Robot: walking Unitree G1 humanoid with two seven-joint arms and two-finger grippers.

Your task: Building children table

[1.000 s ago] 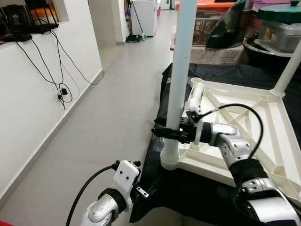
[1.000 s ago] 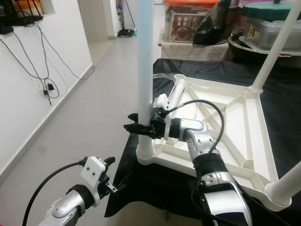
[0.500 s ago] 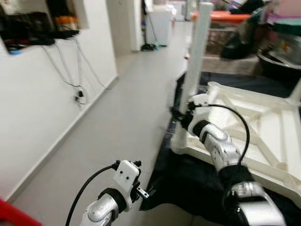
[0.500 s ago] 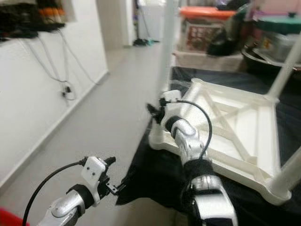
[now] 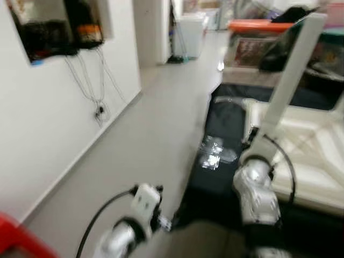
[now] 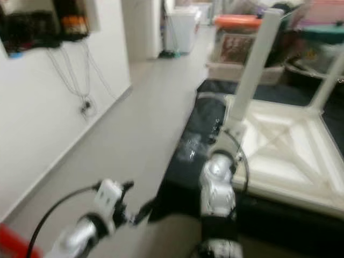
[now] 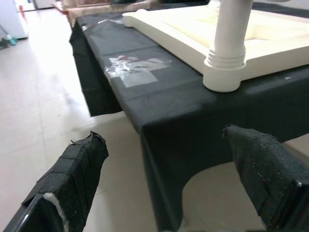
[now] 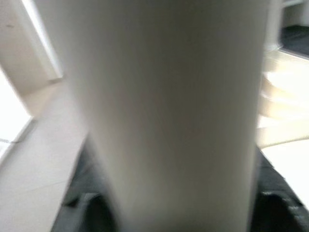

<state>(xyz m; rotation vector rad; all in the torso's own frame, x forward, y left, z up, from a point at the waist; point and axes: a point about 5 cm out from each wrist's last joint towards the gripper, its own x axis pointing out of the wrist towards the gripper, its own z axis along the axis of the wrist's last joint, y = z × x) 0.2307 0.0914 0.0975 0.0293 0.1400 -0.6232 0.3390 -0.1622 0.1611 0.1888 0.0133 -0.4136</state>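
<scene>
**Right gripper at the leg — grip unconfirmed**

We see the right gripper (image 5: 252,144) against the white table leg (image 5: 285,75), whose long axis runs toward 1 o'clock from the upturned tabletop (image 6: 285,145); we cannot tell its finger state. The left wrist view adds the left gripper (image 7: 166,179) spread wide and empty — facing the leg socket (image 7: 223,72).

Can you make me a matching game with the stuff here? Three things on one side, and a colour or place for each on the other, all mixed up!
Things:
1. table leg
2. cloth
3. left claw

Clues:
A. black, draped under the white table frame
B. open, low beside the cloth's edge, over the floor
C. white, standing up from the frame's corner

Pairs: 1-C, 2-A, 3-B
</scene>
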